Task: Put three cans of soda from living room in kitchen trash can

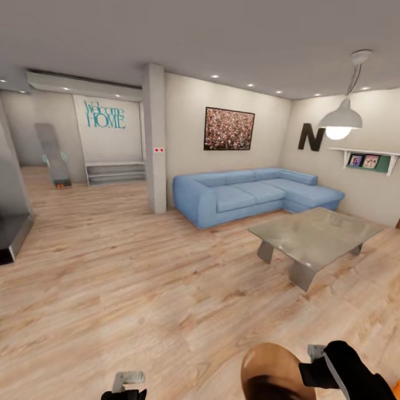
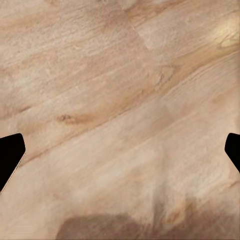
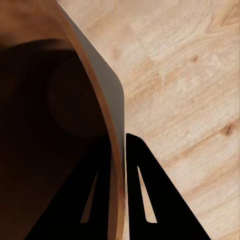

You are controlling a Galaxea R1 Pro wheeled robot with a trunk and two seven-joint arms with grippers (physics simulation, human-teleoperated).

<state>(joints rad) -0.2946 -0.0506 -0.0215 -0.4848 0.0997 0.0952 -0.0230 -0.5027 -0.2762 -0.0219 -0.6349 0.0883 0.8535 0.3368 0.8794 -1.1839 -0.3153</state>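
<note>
I am in the living room, looking over its light wood floor (image 1: 131,278). At the bottom of the head view the tash can (image 1: 275,380) hangs with its glossy copper-brown inside facing me. My right gripper (image 1: 309,370) is shut on its rim. In the right wrist view the two dark fingers (image 3: 145,195) pinch the thin wall of the tash can (image 3: 55,100) above the floor. My left gripper (image 1: 125,389) is open and holds nothing, with bare floor between its fingertips (image 2: 120,152). The cans of soda and the kitchen are out of view. I cannot tell what the small orange patch (image 1: 396,387) by my right arm is.
A long blue corner sofa (image 1: 253,194) stands against the far wall, with a glass coffee table (image 1: 315,235) in front of it at the right. A grey pillar (image 1: 155,139) rises mid-room. A dark low unit (image 1: 4,236) juts in at the left. A pendant lamp (image 1: 340,122) hangs over the table.
</note>
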